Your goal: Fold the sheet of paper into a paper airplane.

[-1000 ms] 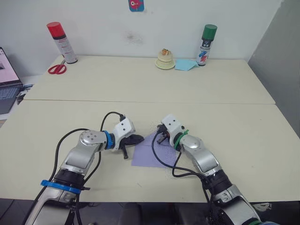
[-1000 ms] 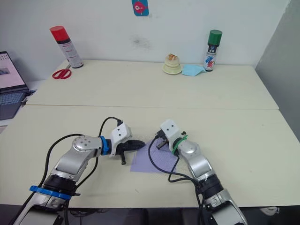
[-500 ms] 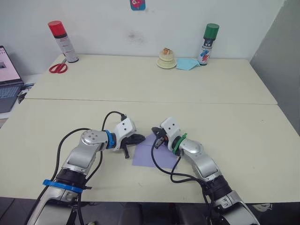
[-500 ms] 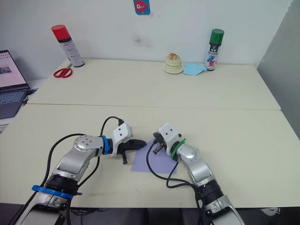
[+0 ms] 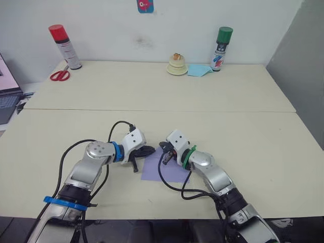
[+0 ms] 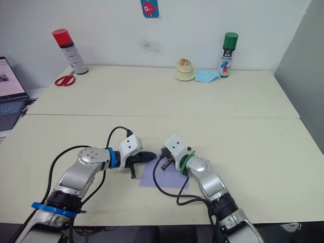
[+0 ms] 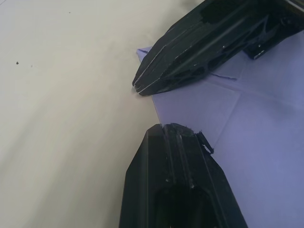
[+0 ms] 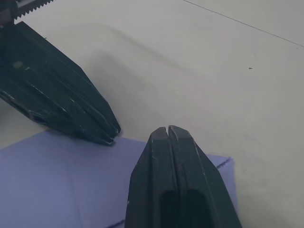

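The sheet of paper (image 5: 164, 168) lies flat between the pincers, crease running away from them; left pincer (image 5: 150, 150) and right pincer (image 8: 167, 130) both closed, empty.

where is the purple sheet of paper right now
In the left eye view the sheet of paper lies flat near the table's front edge, between the left gripper and right gripper.

The sheet of paper (image 5: 164, 169) is lavender-purple and thin, lying flat on the cream table (image 5: 253, 147) near its front edge. Faint creases cross its surface, and its far corner is folded over into a small flap.
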